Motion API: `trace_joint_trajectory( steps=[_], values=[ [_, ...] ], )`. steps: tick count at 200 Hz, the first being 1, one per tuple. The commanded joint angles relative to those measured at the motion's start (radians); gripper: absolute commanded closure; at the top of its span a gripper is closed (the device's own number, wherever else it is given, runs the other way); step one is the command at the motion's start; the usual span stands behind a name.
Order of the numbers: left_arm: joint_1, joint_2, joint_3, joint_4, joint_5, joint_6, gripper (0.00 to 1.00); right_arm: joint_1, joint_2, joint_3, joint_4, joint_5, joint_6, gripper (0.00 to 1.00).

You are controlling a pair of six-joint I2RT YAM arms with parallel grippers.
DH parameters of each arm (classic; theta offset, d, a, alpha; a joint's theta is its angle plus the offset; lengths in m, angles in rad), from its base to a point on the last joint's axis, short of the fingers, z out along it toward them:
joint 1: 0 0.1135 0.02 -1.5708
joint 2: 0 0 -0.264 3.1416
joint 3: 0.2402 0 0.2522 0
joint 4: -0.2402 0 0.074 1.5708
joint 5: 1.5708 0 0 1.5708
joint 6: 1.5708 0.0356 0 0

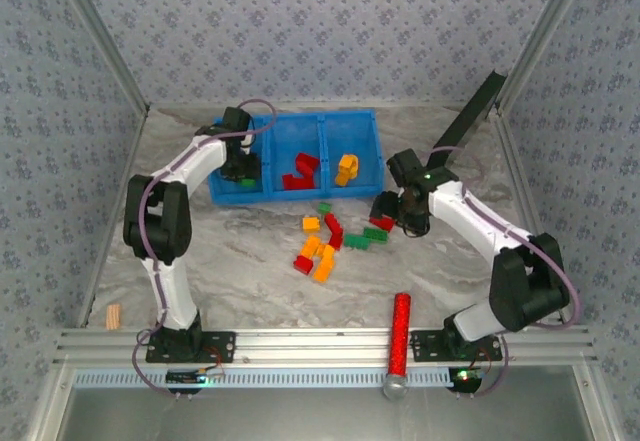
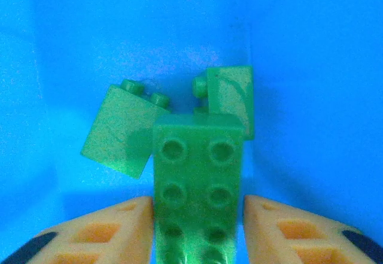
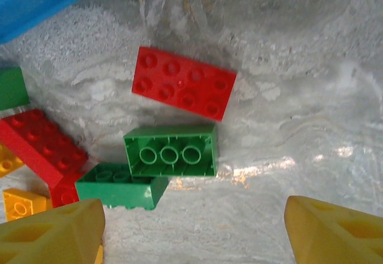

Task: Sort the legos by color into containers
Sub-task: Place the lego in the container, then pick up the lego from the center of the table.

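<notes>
I can't tell whether my left gripper (image 2: 197,199) pinches the green brick (image 2: 197,156); my right gripper (image 3: 191,207) hangs spread above loose legos (image 3: 170,151).

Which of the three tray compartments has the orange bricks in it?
The right compartment: orange bricks lie in it, while the middle compartment next to it holds red bricks.

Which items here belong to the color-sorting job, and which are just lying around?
Job: loose bricks, blue tray, green brick at the left pincer.
Lying about: red cylinder, small tan block.
</notes>
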Motion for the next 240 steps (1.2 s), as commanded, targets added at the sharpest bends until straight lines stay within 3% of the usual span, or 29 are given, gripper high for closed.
trace_joint_trajectory(
  steps=[1,97,140,240],
  values=[
    [-0.002,0.017,0.054,-0.004,0.023,0.015,0.5,-0.015,0.059,0.04,0.015,-0.037,-0.074,0.18],
    [-0.002,-0.12,0.119,-0.084,0.049,0.05,0.4,-0.034,0.294,0.098,0.115,-0.052,-0.142,0.16],
    [-0.005,-0.214,0.117,-0.105,0.089,0.05,0.38,-0.05,0.382,0.138,0.119,-0.036,-0.156,0.23],
    [-0.02,-0.316,0.115,-0.132,0.089,0.041,0.36,-0.047,0.417,0.163,0.083,0.02,-0.206,0.2]
  ],
)
